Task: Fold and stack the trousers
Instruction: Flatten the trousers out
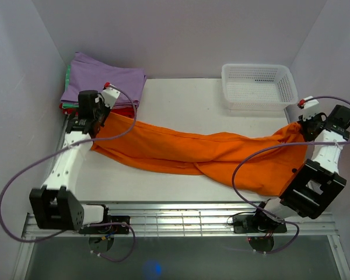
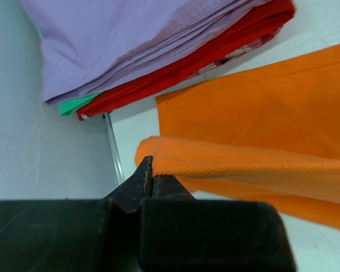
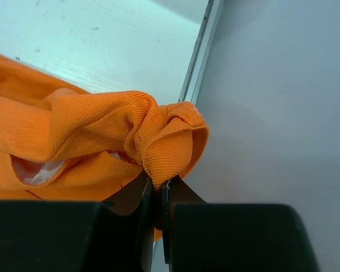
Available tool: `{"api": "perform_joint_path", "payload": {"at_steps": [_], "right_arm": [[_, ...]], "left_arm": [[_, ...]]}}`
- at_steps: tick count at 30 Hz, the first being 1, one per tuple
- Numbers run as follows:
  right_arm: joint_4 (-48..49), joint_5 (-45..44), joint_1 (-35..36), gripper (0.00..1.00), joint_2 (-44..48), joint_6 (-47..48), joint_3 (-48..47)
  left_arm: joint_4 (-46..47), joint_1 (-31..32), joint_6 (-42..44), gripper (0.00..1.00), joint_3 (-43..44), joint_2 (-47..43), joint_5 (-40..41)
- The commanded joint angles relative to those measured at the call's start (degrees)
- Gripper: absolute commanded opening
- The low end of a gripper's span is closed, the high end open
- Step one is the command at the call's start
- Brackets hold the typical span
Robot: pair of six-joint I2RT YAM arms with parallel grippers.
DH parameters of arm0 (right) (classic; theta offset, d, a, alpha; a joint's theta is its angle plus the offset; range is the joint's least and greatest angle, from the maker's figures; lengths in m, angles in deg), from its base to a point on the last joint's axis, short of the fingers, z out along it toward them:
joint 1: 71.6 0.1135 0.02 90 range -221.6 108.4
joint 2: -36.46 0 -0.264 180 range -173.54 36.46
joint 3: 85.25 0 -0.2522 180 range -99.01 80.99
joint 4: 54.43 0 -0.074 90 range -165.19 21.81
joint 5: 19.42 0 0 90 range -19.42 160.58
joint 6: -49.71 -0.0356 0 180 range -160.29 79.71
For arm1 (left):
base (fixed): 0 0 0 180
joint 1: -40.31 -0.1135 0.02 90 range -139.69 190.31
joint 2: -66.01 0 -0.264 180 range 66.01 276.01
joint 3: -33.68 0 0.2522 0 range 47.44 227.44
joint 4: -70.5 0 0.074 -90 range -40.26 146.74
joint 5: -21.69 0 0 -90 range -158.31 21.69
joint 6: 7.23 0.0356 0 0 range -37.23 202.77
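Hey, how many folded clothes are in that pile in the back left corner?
3 visible: a lilac garment on top, a red garment beneath it, and a green garment peeking out at the pile's edge. More may be hidden underneath.

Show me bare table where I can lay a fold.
Bare table lies behind the orange trousers, between the folded garments and the white basket; another strip near-left, between trousers and front edge. Crowded: the far-left corner, where the left gripper pinches cloth beside the garments, and the right edge around the right gripper.
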Motion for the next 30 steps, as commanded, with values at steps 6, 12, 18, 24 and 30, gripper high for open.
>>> {"api": "perform_joint_path", "payload": {"at_steps": [6, 12, 18, 24, 30], "right_arm": [[0.2, -12.4, 11.6, 0.70, -10.3, -9.3, -18.0], [-19.8, -7.7, 4.8, 0.90, -6.0, 4.9, -22.5], [-39.1, -9.6, -0.3, 0.90, 0.3, 17.9, -12.4], [-34.4, -17.0, -2.5, 0.91, 11.1, 23.0, 11.0], [-21.3, -22.2, -5.5, 0.90, 18.7, 27.1, 26.4]], "left_arm": [[-3.6, -9.7, -2.9, 0.90, 23.4, 24.7, -2.9], [-16.3, -22.2, 8.2, 0.98, 17.5, 16.4, -19.8], [-25.2, -34.3, 17.7, 0.98, 6.2, 14.3, -28.9], [-26.3, -40.5, 22.7, 0.98, 2.9, 21.5, -35.7], [-25.3, -40.9, 24.9, 0.98, 3.6, 24.3, -41.2]]}}
